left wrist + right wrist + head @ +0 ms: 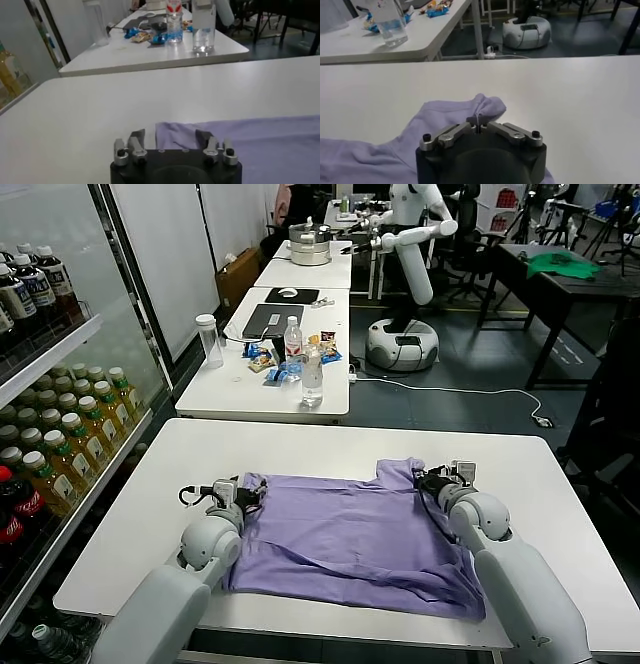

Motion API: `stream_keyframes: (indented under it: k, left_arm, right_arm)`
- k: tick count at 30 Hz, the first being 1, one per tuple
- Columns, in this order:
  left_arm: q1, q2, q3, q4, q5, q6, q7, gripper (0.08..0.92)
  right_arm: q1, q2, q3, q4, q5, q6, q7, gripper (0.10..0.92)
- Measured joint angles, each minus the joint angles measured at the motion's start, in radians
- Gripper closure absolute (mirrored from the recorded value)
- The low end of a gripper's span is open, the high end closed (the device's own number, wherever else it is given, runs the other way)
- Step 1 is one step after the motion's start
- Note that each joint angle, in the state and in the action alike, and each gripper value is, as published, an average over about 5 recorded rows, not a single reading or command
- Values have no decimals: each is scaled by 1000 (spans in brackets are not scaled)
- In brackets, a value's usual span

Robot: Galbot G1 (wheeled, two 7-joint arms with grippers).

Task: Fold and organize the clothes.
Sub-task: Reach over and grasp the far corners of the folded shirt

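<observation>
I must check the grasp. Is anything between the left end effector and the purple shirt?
Nothing visible: the left end effector is open around the shirt corner. The right end effector already pinches it.

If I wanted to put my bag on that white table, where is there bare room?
The white table is bare along its far edge beyond the purple T-shirt, and on the strips to either side of it. The middle and near edge are crowded: the shirt lies there, with the left gripper and right gripper at its far corners.
</observation>
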Motion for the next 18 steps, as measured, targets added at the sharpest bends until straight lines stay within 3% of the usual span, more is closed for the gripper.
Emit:
stream_keyframes:
  k: [3,7,18]
  left_arm:
    - [-1,1,0,7,-30,1,3,190]
    - [-4,0,-2,18,-68,0,8,206]
    - [-2,-11,-16,27,-128,-3,16,511]
  right_arm:
    - [-2,-2,2,4,1,0,0,915]
    - [-7,-5,5,11,2,0,-1,915]
    - [-30,-19,18,37,3,1,-7,915]
